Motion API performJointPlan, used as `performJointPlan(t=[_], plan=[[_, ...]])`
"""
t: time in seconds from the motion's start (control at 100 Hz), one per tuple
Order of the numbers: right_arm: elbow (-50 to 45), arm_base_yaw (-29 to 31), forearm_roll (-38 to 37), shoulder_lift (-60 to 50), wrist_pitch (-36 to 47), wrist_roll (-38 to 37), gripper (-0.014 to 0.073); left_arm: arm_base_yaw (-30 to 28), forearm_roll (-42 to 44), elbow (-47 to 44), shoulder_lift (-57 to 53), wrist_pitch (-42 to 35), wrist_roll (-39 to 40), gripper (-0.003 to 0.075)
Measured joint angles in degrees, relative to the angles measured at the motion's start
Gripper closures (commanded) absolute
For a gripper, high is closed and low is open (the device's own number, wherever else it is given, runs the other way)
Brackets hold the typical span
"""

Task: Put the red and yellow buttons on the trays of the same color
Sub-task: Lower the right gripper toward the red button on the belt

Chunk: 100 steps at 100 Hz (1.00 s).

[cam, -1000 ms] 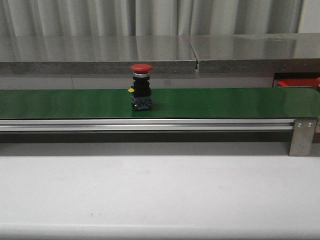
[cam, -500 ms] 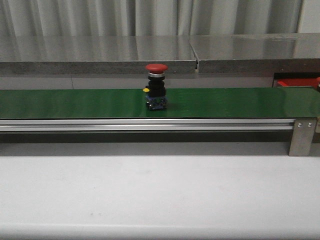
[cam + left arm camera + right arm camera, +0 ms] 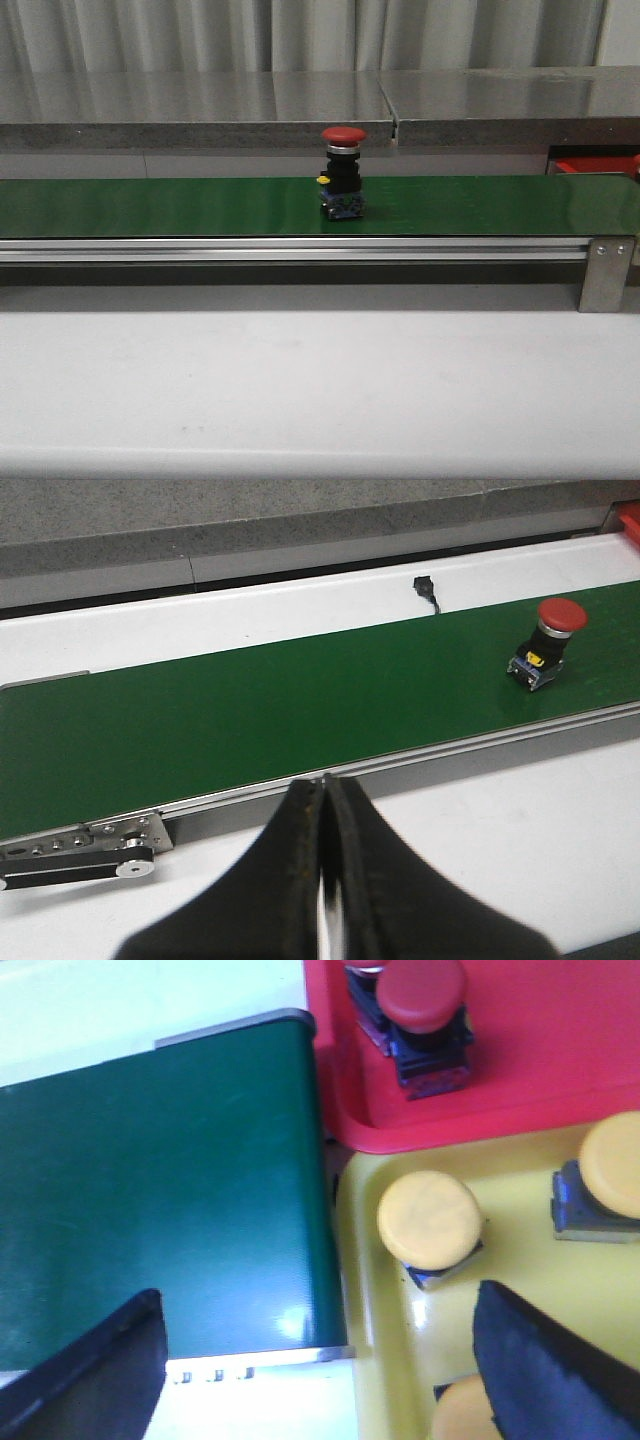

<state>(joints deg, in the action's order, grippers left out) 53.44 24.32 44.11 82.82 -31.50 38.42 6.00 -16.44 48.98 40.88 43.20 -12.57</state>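
Red mushroom-capped button (image 3: pixel 342 172) upright on matte green belt (image 3: pixel 150 205); left end effector (image 3: pixel 322 798) together, right end effector (image 3: pixel 320 1360) apart.

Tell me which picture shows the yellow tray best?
The right wrist view. It looks down at a slant on the yellow tray, which holds yellow buttons and sits beside the red tray at the belt's end. The front and left wrist views do not show the yellow tray at all.
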Motion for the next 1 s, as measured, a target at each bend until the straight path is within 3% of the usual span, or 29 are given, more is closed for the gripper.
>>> performJointPlan(t=[0.57, 1.0], plan=[[2.7, -20.6, -2.0, -0.1, -1.6, 0.0, -0.0023, 0.0, 0.0, -0.1, 0.0, 0.0, 0.0, 0.0741], [13.0, -27.6, -5.7, 4.0, -8.0, 1.9, 0.0032, 0.0, 0.0, -0.1, 0.0, 0.0, 0.0, 0.0741]])
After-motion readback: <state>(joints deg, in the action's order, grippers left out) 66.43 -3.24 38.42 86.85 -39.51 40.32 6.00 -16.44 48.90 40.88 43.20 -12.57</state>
